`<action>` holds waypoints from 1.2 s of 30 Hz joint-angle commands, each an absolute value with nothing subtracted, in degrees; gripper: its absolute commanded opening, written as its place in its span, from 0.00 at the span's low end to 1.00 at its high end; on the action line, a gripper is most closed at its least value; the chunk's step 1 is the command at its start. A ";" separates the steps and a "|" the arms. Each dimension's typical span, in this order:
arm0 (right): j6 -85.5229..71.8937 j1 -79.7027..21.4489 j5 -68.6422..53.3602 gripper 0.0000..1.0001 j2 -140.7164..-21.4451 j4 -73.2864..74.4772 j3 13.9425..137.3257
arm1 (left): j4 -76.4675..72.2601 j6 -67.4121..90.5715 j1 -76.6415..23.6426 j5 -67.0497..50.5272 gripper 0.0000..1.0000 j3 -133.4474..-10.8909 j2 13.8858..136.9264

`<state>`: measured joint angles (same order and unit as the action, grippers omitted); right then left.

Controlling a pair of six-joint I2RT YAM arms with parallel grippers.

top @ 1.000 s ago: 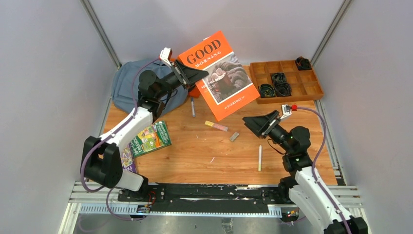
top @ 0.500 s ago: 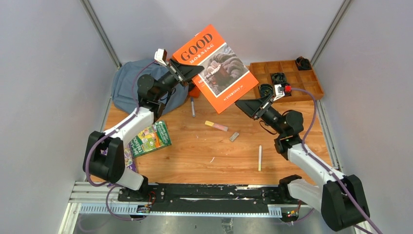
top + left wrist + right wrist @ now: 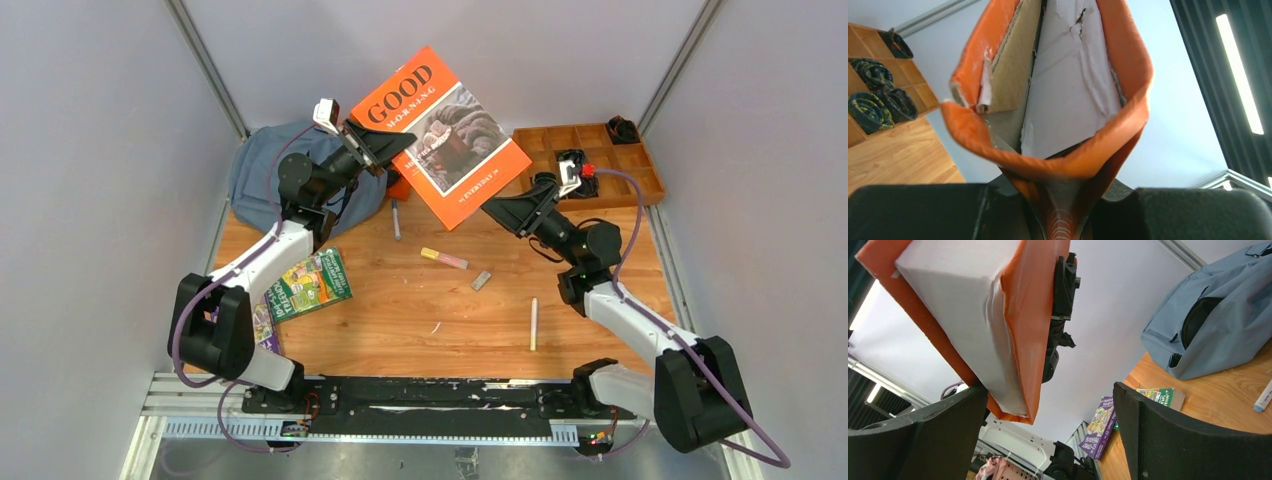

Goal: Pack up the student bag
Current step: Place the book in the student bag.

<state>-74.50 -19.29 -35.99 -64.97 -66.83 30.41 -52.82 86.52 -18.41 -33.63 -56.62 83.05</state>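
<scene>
Book (image 3: pixel 445 130) edge pinched in left hand (image 3: pixel 393 150); right hand (image 3: pixel 500 212) agape near corner.

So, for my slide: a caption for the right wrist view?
Open right fingers frame a corner of the raised orange book; the grey-blue backpack lies beyond.

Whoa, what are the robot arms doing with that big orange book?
The left hand pinches the orange book and holds it up in the air. The right hand is wide open at the book's lower edge, not gripping. The student bag lies behind the left arm; the book isn't in it yet.
</scene>
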 commanded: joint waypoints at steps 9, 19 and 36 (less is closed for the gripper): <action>-70.38 -20.74 -40.27 1.00 -54.74 -63.99 29.88 | -53.85 84.98 -16.41 -37.00 0.00 -55.80 81.67; -71.16 -20.83 -39.21 1.00 -58.38 -66.02 30.79 | -55.56 86.09 -14.15 -39.04 0.00 -56.37 81.08; -76.88 -24.44 -37.89 1.00 -74.48 -79.92 39.88 | -59.31 88.23 -14.15 -39.70 0.00 -54.83 82.41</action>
<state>-76.09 -22.68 -39.00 -73.38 -74.35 36.53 -55.33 87.70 -14.33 -39.35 -55.27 82.87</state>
